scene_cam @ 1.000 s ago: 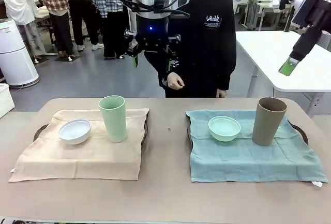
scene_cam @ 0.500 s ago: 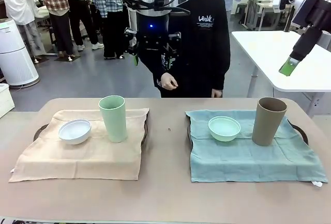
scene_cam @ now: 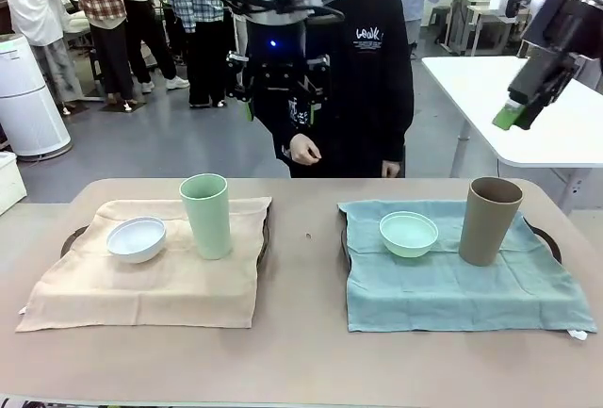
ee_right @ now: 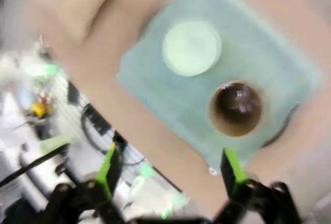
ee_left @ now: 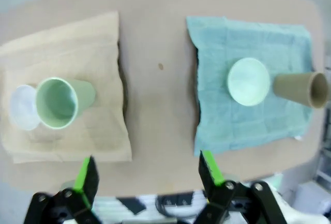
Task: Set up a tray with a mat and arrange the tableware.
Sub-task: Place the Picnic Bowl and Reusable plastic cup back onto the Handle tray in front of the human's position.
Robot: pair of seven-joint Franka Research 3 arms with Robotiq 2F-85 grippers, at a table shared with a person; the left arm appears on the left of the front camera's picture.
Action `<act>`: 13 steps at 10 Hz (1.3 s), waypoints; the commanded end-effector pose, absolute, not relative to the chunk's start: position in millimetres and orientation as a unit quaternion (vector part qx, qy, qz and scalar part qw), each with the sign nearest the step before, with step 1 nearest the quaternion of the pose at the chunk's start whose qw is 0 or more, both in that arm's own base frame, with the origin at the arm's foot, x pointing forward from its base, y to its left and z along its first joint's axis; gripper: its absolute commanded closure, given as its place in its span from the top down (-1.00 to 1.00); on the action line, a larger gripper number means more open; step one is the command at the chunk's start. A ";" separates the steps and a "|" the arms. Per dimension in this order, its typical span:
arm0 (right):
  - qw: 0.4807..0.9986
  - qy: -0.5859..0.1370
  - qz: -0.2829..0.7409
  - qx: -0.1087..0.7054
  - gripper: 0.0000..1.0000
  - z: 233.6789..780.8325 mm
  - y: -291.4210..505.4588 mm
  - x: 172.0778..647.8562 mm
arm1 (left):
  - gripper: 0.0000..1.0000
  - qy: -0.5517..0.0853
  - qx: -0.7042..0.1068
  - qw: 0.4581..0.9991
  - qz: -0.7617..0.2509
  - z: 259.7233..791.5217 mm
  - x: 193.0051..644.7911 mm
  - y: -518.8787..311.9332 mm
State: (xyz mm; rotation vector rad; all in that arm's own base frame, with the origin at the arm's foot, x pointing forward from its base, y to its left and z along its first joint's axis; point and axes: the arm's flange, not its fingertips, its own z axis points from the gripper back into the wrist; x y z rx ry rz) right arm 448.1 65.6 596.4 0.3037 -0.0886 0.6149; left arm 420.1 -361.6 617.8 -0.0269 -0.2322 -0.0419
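Two settings lay on the table [scene_cam: 301, 351], each mat over its tray: the white bowl [scene_cam: 137, 238] just left of the pale green cup [scene_cam: 205, 215] on the tan mat [scene_cam: 141, 285], the mint bowl [scene_cam: 409, 234] left of the tan-brown cup [scene_cam: 489, 220] on the teal mat [scene_cam: 462, 285]. Both the left gripper [ee_left: 147, 169] and the right gripper [ee_right: 170, 167] hung high, fingers spread, empty, the arranging seemingly done.

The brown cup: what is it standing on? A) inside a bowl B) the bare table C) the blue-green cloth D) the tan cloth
C: the brown cup stands upright on the blue-green cloth, beside the mint green bowl; the tan cloth holds the pale green cup and the white bowl.
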 end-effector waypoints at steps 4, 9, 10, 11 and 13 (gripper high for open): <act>0.964 -0.038 0.244 0.098 1.00 592.4 68.6 458.9 | 1.00 -0.080 -0.072 0.994 -0.020 643.4 436.5 -285.1; 0.900 0.003 0.140 0.412 1.00 609.3 -29.0 447.1 | 1.00 -0.024 -0.338 0.939 0.055 652.9 427.8 -77.8; 0.855 0.003 0.098 0.509 1.00 605.7 -71.6 438.7 | 1.00 -0.009 -0.376 0.923 0.074 634.2 420.9 -39.4; 0.795 0.011 0.069 0.603 1.00 592.5 -101.8 428.6 | 1.00 0.009 -0.406 0.908 0.098 617.1 409.3 -12.2; 0.892 -0.006 0.159 0.423 1.00 602.3 -80.5 420.7 | 1.00 -0.021 -0.389 0.918 0.072 644.5 422.6 -18.4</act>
